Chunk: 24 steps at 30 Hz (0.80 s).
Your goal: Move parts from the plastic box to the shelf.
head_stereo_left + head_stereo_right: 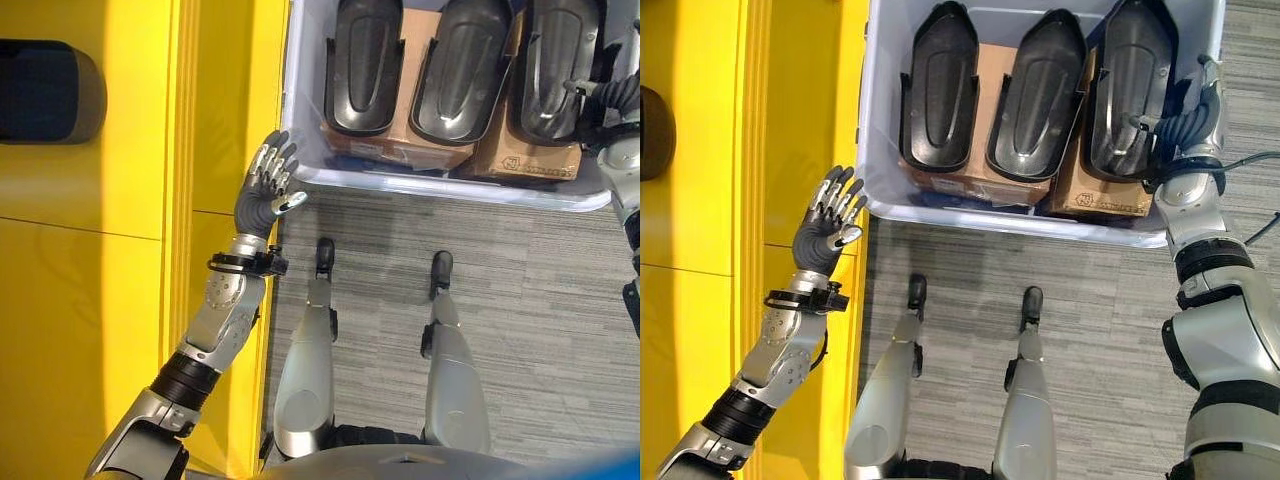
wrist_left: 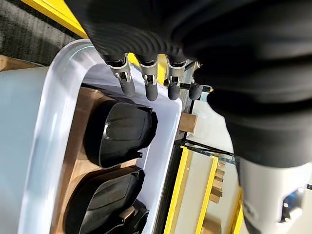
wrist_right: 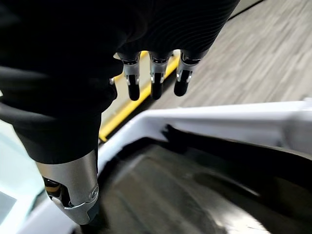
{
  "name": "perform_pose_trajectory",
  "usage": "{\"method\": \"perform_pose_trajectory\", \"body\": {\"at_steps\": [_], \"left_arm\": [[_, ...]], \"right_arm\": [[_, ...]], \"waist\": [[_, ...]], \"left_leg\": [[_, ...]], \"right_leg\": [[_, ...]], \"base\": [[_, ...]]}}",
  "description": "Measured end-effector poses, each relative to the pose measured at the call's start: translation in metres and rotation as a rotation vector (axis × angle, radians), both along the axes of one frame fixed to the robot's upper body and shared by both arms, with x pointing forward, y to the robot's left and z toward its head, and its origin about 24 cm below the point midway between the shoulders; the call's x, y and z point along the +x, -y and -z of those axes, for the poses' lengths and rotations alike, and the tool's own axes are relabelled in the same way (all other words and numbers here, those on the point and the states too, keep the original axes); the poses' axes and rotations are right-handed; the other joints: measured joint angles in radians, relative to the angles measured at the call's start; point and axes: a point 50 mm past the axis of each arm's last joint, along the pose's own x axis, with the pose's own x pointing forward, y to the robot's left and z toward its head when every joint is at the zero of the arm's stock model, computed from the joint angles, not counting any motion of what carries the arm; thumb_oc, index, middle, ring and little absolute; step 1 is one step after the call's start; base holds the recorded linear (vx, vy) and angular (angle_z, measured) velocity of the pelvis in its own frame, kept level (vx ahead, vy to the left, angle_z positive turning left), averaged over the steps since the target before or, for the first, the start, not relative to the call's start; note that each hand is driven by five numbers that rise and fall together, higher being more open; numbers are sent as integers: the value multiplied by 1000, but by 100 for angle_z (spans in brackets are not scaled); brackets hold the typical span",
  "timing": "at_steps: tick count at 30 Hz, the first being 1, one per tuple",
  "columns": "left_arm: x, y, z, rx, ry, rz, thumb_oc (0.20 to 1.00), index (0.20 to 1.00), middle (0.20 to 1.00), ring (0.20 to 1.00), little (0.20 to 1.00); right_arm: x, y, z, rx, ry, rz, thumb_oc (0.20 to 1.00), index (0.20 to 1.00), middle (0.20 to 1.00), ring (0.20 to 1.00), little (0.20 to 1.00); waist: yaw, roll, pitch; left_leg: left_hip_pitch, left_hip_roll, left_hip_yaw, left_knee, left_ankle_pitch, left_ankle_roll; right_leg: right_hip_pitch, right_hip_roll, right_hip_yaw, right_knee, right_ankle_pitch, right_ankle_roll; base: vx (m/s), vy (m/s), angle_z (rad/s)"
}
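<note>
- Three black parts are lying side by side in the box (image 1: pixel 875 120), resting on cardboard cartons (image 1: pixel 985 95): the left part (image 1: pixel 938 85), the middle part (image 1: pixel 1035 95) and the right part (image 1: pixel 1130 85).
- The box is sitting on the grey floor (image 1: pixel 1090 330), with the yellow shelf (image 1: pixel 120 200) just beside it on the robot's left.
- The parts are looking like moulded plastic shells: stiff, probably light, with a smooth glossy skin that is likely slippery. Each one is long and hollowed, so a rim or a long edge is looking like the best place to take hold, pinching the wall between thumb and fingers.
- The right hand (image 1: pixel 1188 120) is reaching over the box's right end at the right part. In the right wrist view its fingers (image 3: pixel 155 80) are hanging fairly straight above the part's dark surface, with the thumb low beside it; the hand is loosely spread and gripping nothing yet.
- Whether the thumb is touching the part I cannot tell.
- The left hand (image 1: pixel 268 185) is hovering between the shelf and the box's near left corner, fingers spread and relaxed, holding nothing.
</note>
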Motion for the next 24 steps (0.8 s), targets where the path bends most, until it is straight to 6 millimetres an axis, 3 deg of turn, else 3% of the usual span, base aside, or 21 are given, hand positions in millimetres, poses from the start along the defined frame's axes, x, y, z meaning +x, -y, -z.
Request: {"method": "perform_pose_trajectory", "body": {"at_steps": [10,19,24], "left_arm": [[1,3,-1,-3,-1,0,1000,1000,1000,1000,1000],[3,12,-5,1,12,31,1000,1000,1000,1000,1000],[4,14,-6,-10,14,27,1000,1000,1000,1000,1000]], "right_arm": [[0,6,12,53,-36,40,1000,1000,1000,1000,1000],[11,-11,36,102,-128,10,1000,1000,1000,1000,1000],[12,-10,28,111,-111,29,1000,1000,1000,1000,1000]], "waist": [[5,2,1],[17,3,1],[23,5,-1]], "left_leg": [[-44,-9,-14,-1,20,2],[-57,-13,-19,0,23,3],[-88,-16,-43,1,34,1]], "right_leg": [[-47,-7,-2,18,4,4],[-53,-11,-9,18,4,5],[-79,-11,-24,33,3,5]], "base": [[5,-10,3],[4,-7,3],[6,0,7]]}}
